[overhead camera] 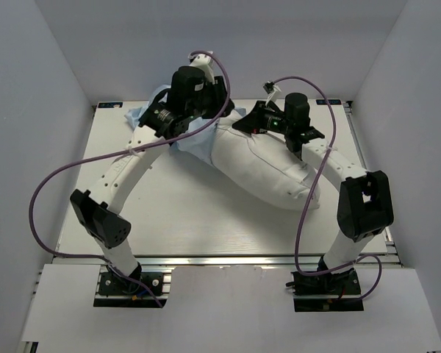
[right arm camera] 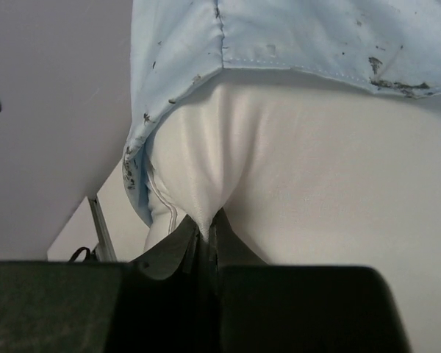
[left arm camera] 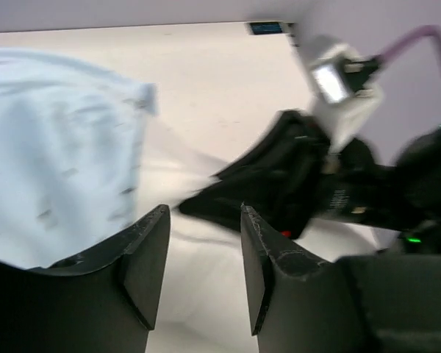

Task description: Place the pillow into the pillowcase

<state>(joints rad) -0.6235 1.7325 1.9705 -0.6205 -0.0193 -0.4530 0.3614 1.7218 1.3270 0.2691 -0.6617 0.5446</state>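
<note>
The white pillow [overhead camera: 268,165] lies slanted across the table's far middle, its far end inside the light-blue pillowcase [overhead camera: 195,140]. In the right wrist view the pillowcase hem [right arm camera: 294,33] runs over the pillow [right arm camera: 316,176]. My right gripper [right arm camera: 208,234] is shut on a pinched fold of the pillow, near its far edge [overhead camera: 259,121]. My left gripper [left arm camera: 204,220] is open and empty, hovering over white pillow fabric with the pillowcase [left arm camera: 59,140] to its left; it sits by the pillowcase opening in the top view [overhead camera: 178,126]. The other gripper shows dark ahead of it.
The white table [overhead camera: 169,213] is walled by grey panels on three sides. Purple cables [overhead camera: 59,176] loop off both arms. The right arm's elbow [overhead camera: 366,202] stands near the table's right edge.
</note>
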